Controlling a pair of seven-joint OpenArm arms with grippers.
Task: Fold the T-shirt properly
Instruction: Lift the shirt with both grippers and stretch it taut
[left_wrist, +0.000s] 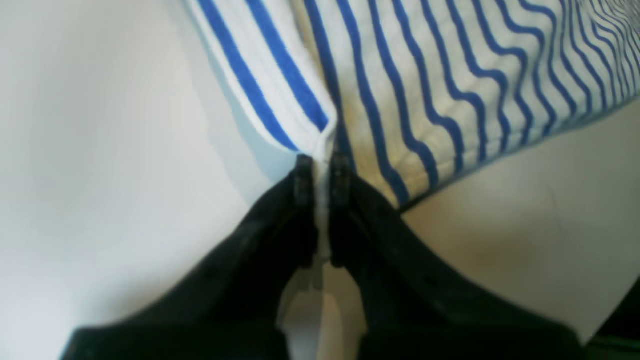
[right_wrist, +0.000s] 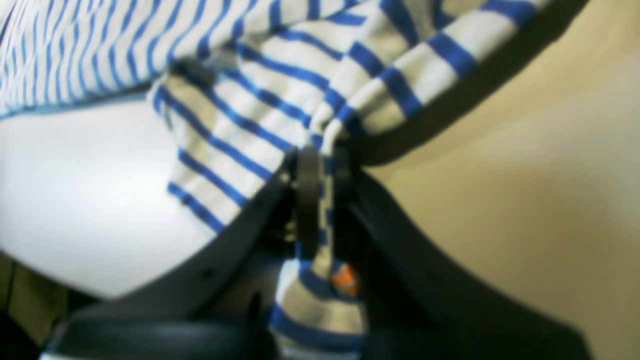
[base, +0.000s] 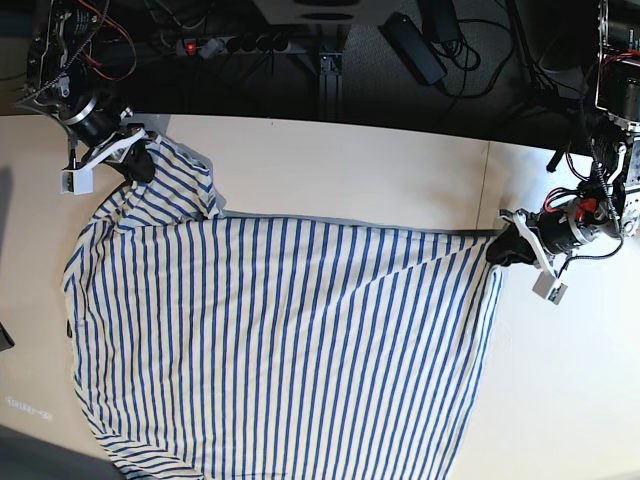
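The T-shirt (base: 280, 340), cream-white with thin blue stripes, lies spread over most of the table. At the table's right, my left gripper (base: 500, 248) is shut on the shirt's far right corner. Up close, the left gripper (left_wrist: 322, 172) pinches a white hem edge of the T-shirt (left_wrist: 425, 100) between its black fingers. At the far left corner, my right gripper (base: 140, 160) is shut on the cloth by a sleeve. In the right wrist view, a bunched fold of the T-shirt (right_wrist: 260, 100) runs through the closed right gripper (right_wrist: 322, 165).
The table (base: 400, 180) is pale wood with a far edge beyond the shirt. Behind it lie cables and a power strip (base: 235, 44) on a dark floor. A seam in the tabletop (base: 486, 190) runs near the left arm.
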